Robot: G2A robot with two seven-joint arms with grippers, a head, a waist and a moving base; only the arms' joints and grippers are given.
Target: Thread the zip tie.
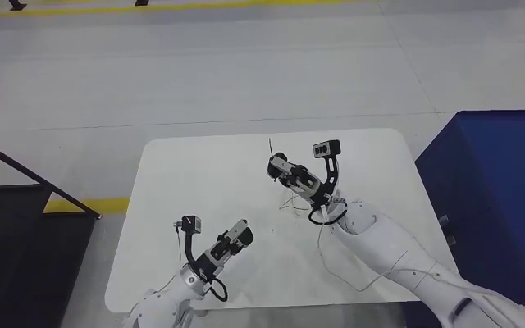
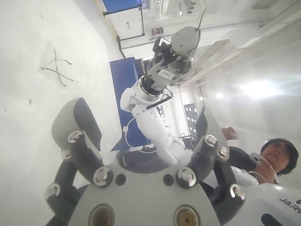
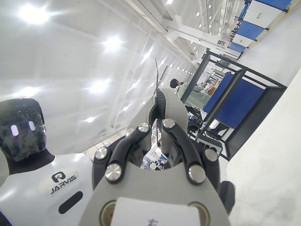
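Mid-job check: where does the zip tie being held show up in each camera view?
Top view: the zip tie sticks up from the right gripper, near the picture's middle.
Left wrist view: the zip tie pokes out of the far gripper, upper middle.
Right wrist view: the zip tie runs out from between the fingers, centre.
Shared landmark: the right gripper clamping it.

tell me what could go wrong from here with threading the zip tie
1. The right gripper pinches the zip tie with a long thin end sticking out free; it may flex away when touched.
2. The left gripper is open, empty and apart from the tie; closing on so thin a strap could miss or knock it askew.
3. A low pass might sweep the loose ties across the table.
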